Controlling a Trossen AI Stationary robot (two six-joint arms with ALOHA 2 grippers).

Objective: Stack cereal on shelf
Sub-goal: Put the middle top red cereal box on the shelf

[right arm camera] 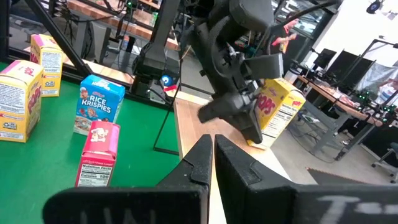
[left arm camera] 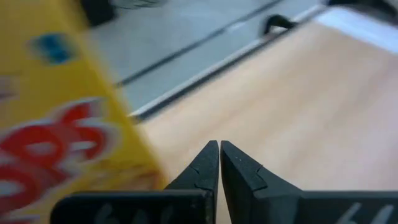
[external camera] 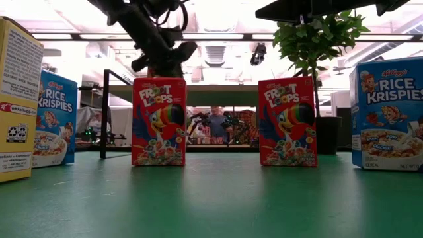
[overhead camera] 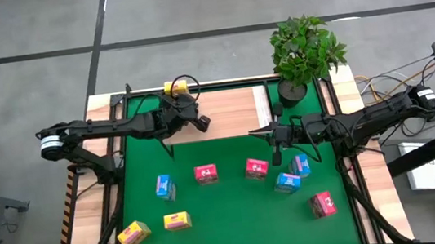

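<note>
Cereal sits in two places seen from above: one yellow box (overhead camera: 174,87) stands on the light-wood shelf (overhead camera: 233,112) at the far end, and eight more boxes are scattered on the green mat (overhead camera: 228,211), among them a blue box (overhead camera: 164,186), a pink-red box (overhead camera: 205,173) and a yellow box (overhead camera: 177,221). The left tool (overhead camera: 202,123) hangs over the shelf near the yellow box, shut and holding nothing. The right tool (overhead camera: 258,134) hovers at the shelf's near edge, also closed and empty.

At bench level, two Froot Loops boxes (external camera: 158,121) stand upright in the middle distance, flanked by Rice Krispies boxes (external camera: 387,112); a person is visible in the room beyond.

Past the left wrist, the fingers (left arm camera: 202,168) are pressed tip to tip over bare shelf wood, with the yellow box (left arm camera: 56,106) just beside them.

Past the right wrist, the right fingers (right arm camera: 198,158) are likewise together; beyond them is the left arm's tool (right arm camera: 252,134), and the yellow Pops box (right arm camera: 277,118) is behind it on the shelf.

These small cardboard boxes are likely light and stiff-walled but crushable, with a glossy, somewhat slippery print. Taking one across its two narrow sides, around mid-height, looks safest; too high and it may tip.
</note>
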